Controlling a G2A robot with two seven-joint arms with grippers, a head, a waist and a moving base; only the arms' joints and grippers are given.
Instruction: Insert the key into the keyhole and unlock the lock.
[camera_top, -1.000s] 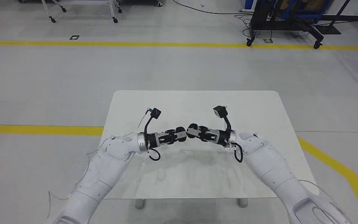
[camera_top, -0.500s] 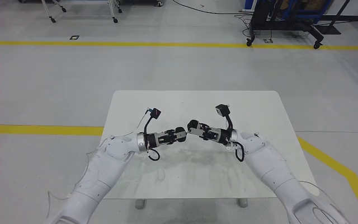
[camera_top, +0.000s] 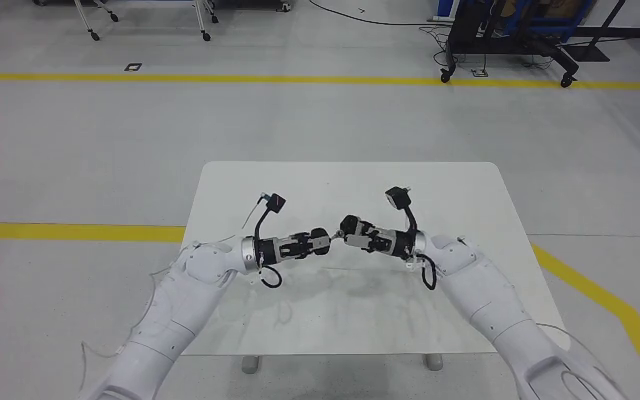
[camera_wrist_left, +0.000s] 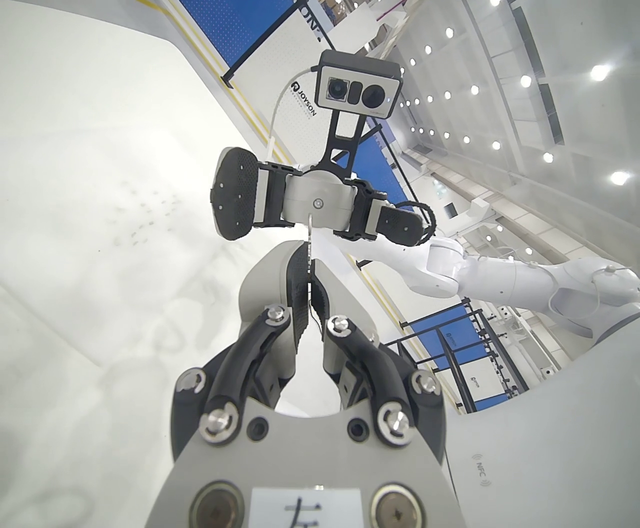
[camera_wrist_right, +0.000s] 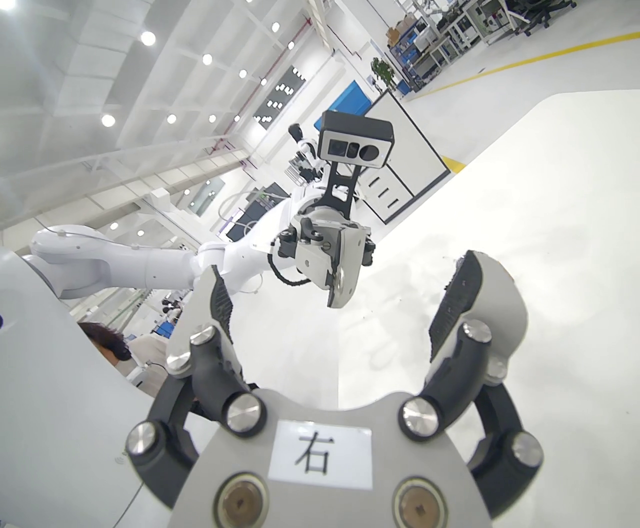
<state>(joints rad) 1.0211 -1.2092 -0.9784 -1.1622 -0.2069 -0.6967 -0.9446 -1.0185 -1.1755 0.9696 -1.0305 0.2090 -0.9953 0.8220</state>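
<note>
**Item: key** (camera_wrist_left: 310, 234). Thin metal blade, seen edge-on. It is pinched between the pads of my left gripper (camera_wrist_left: 307, 261), which is clenched on it. The blade stands out past the fingertips, held up off the table. Its tip points at my right gripper (camera_wrist_left: 316, 206) and sits only out at its fingertips, well short of the palm.

**Right gripper:** released, fingers spread wide.

**Position, top view:** my two grippers face each other tip to tip over the middle of the table (camera_top: 450, 200), with a narrow gap between them.

**Change:** a second ago the tips were nearly meeting. Both have since drawn slightly back, the left one toward my left side and the right one toward my right.

**Surface:** white tabletop with faint scuffs.

**Room:** grey floor with a yellow line (camera_top: 300, 78) and a dark wheeled frame (camera_top: 520, 50) beyond the table. Blue panels (camera_wrist_left: 250, 35) and ceiling lamps (camera_wrist_left: 525, 80) show behind.
</note>
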